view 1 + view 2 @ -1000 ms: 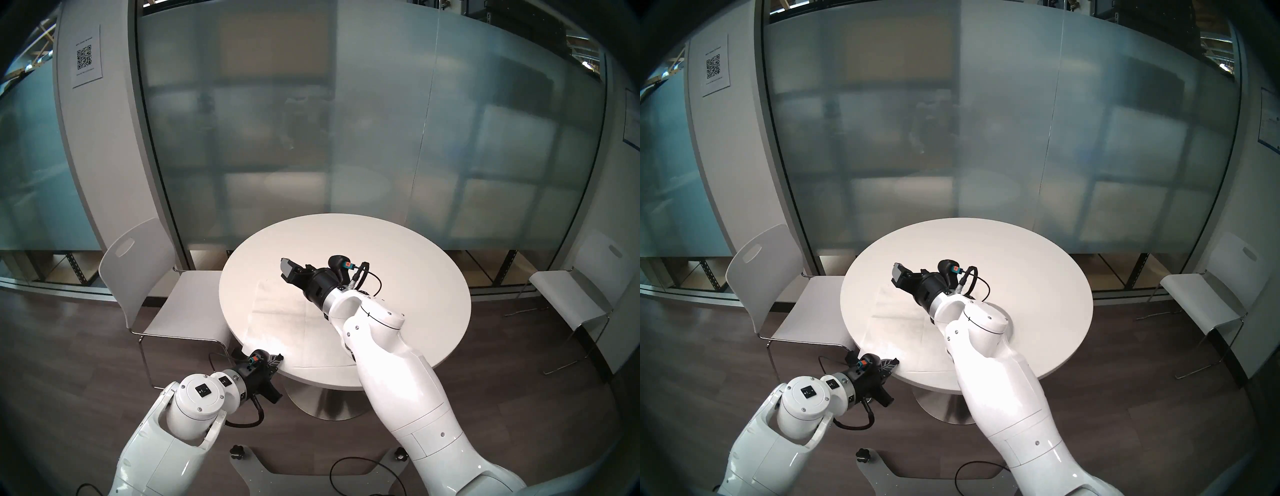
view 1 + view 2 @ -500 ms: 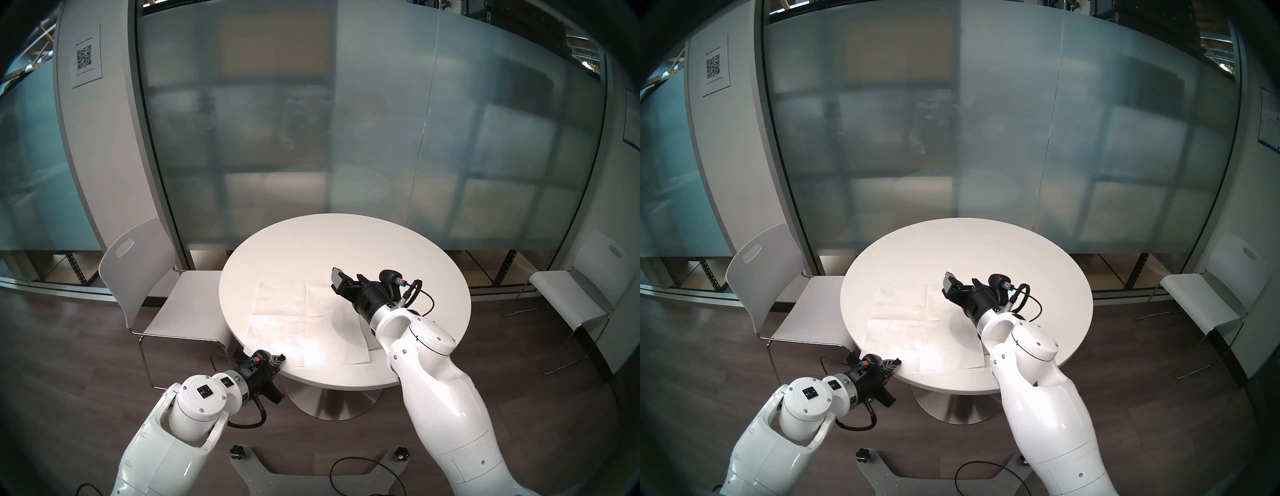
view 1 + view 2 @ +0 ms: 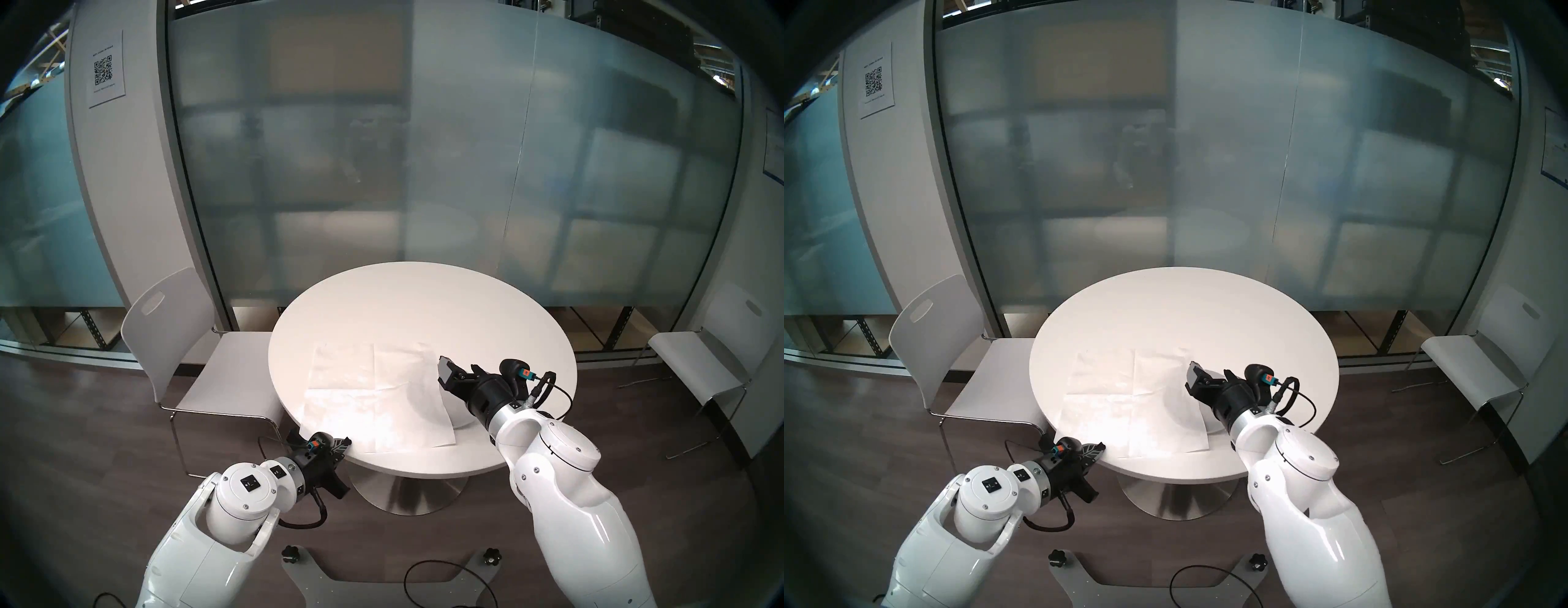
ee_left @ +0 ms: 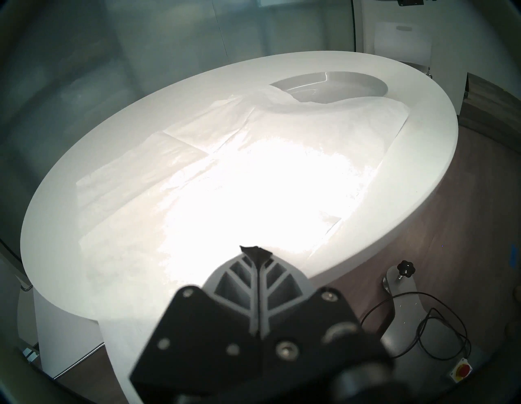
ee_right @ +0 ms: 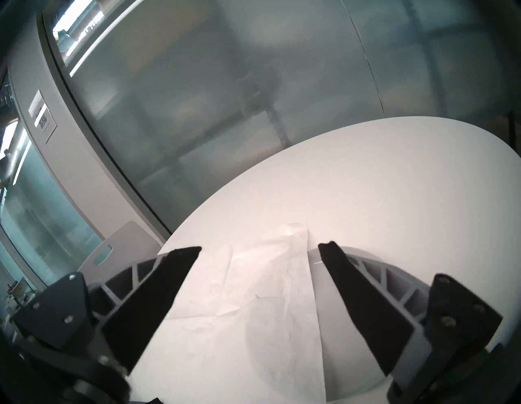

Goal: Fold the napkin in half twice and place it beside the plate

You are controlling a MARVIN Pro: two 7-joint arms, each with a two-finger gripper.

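White tabletop [image 3: 424,297]: napkin [image 3: 373,399] overlaps plate [image 4: 338,84], seemingly; head views obscure.

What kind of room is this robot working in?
Most likely an office meeting room or break area. A round white pedestal table stands by a frosted glass partition, with white plastic chairs either side, wood-look flooring, and a QR-code notice on the wall.
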